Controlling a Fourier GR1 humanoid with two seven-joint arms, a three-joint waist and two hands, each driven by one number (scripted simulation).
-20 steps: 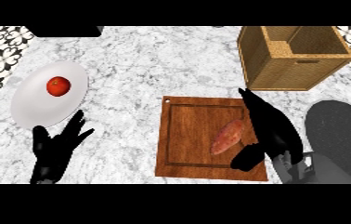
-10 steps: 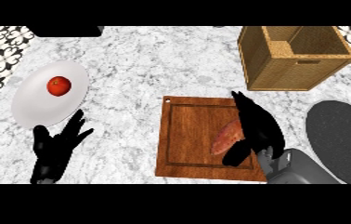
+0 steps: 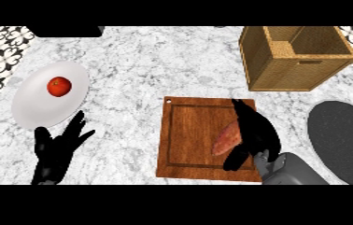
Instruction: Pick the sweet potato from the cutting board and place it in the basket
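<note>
You see the sweet potato (image 3: 226, 140) lying on the cutting board (image 3: 194, 137) near the counter's (image 3: 172, 60) front edge, your right robot hand (image 3: 256, 131) curling around it; the basket (image 3: 293, 56) sits at the far right corner, your left robot hand (image 3: 59, 149) rests spread front-left

Pinkish sweet potato (image 3: 225, 142) lies tilted on the wooden cutting board (image 3: 193, 135); wicker basket (image 3: 293, 56) stands apart.

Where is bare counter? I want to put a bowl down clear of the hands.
Bare marble lies between the plate and the basket, above the board. The board's left half is free too. Its right side is crowded by the right hand and sweet potato.
</note>
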